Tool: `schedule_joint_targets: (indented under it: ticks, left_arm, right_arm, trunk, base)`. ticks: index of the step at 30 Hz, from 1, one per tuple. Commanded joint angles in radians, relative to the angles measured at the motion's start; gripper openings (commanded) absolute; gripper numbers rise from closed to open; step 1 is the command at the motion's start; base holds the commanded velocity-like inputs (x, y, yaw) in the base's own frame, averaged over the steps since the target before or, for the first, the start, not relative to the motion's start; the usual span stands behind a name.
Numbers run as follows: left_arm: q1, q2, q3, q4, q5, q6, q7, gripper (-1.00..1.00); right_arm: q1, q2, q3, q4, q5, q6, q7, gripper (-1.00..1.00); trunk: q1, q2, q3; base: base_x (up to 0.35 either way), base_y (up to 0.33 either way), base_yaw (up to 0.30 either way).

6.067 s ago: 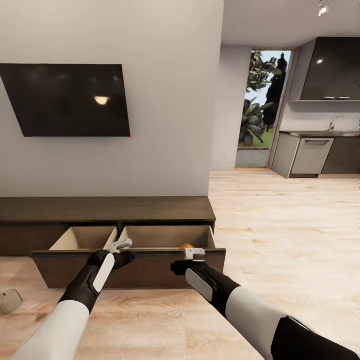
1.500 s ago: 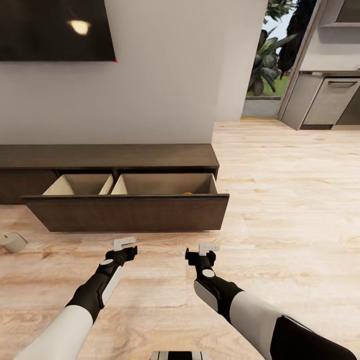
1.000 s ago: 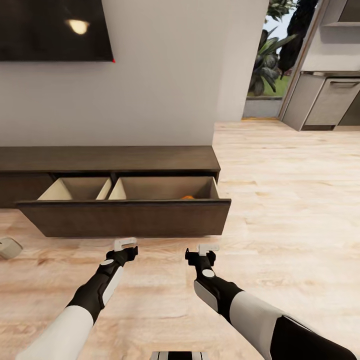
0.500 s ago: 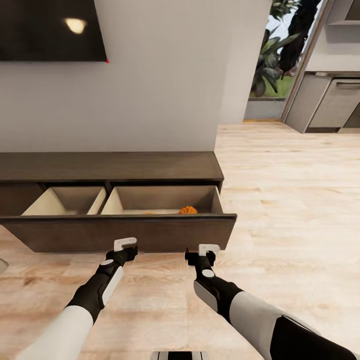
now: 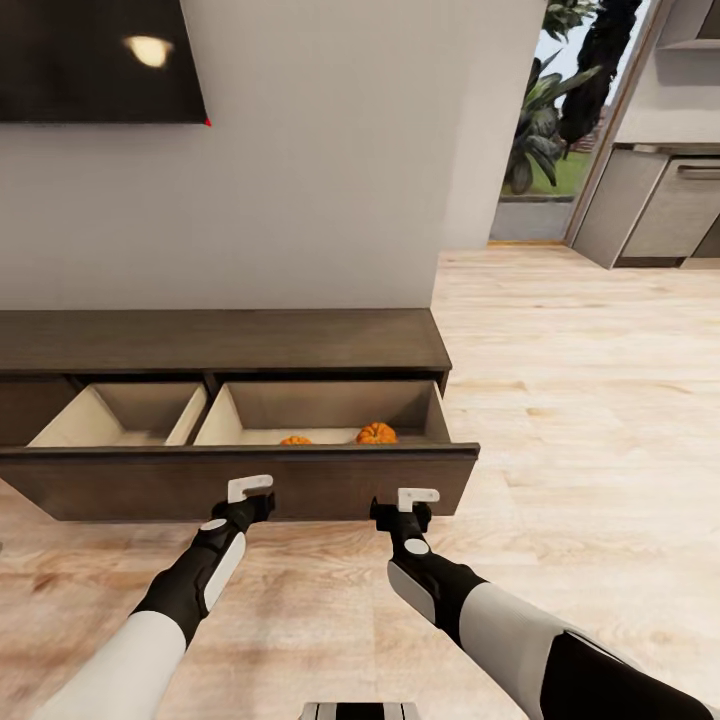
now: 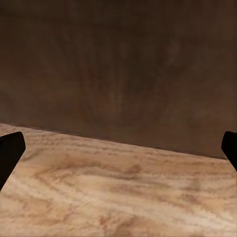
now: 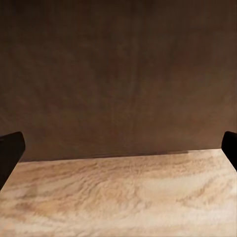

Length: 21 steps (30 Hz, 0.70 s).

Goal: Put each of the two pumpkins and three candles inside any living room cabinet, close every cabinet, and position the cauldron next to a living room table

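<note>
Drawer front (image 5: 240, 482) of the cabinet (image 5: 220, 340) lies dead ahead at 12 o'clock from both grippers, its long axis running 9 to 3 across the robot's front. Left gripper (image 5: 249, 488) and right gripper (image 5: 417, 495) sit just short of the dark panel, roughly level with each other, so neither arm is clearly nearer; each faces its own half of the front. Both wrist views show the brown panel (image 6: 118, 69) close up above the floor (image 6: 118, 192), with black fingertips (image 6: 10, 155) at the frame edges: jaws spread wide, nothing held. The same holds on the right (image 7: 10, 153).

Two pumpkins lie in the right compartment of the open drawer: one (image 5: 376, 433) near its right wall, the second (image 5: 295, 440) at 9 o'clock from it, partly hidden by the front. Left compartment: nothing visible.

Against 1.5 s ago: the drawer is much nearer the grippers and both pumpkins now show, the whole view having shifted, so I judge the base has rolled forward. Likely next: push the front shut.
</note>
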Motion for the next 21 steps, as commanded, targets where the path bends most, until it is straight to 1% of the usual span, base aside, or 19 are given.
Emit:
schedule_joint_targets:
  ticks: [1,4,15,16,18,21]
  left_arm:
    - [0.000,0.001,-0.005,-0.002,0.009,0.004,0.009,1.00]
    - [0.000,0.001,-0.005,-0.003,0.009,0.004,0.010,1.00]
    - [0.000,0.000,-0.006,-0.003,0.009,0.000,0.014,1.00]
    - [0.001,0.000,-0.006,-0.003,0.009,-0.006,0.014,1.00]
    - [0.000,0.000,-0.006,-0.009,0.007,-0.060,0.012,1.00]
    - [0.001,0.001,-0.006,-0.014,0.006,-0.119,0.012,1.00]
  right_arm:
    - [-0.001,0.000,0.008,0.000,-0.011,-0.006,-0.004,1.00]
    - [-0.001,-0.001,0.008,0.000,-0.011,-0.005,-0.004,1.00]
    - [-0.001,-0.001,0.008,0.000,-0.010,-0.007,-0.004,1.00]
    - [-0.001,-0.001,0.008,0.000,-0.010,-0.012,-0.004,1.00]
    - [-0.001,-0.001,0.008,0.000,-0.010,-0.043,-0.004,1.00]
    - [-0.001,-0.001,0.008,0.000,-0.011,-0.061,-0.004,1.00]
  trunk:
    - [0.000,0.000,-0.001]
    - [0.000,0.000,-0.001]
    - [0.005,-0.003,-0.043]
    - [0.005,-0.003,-0.047]
    - [0.006,-0.004,-0.055]
    - [0.007,-0.004,-0.067]
  base:
    - [0.002,0.000,0.000]
    - [0.000,0.000,0.000]
    - [0.000,0.000,0.000]
    - [0.000,0.000,0.000]
    - [0.000,0.000,0.000]
    - [0.000,0.000,0.000]
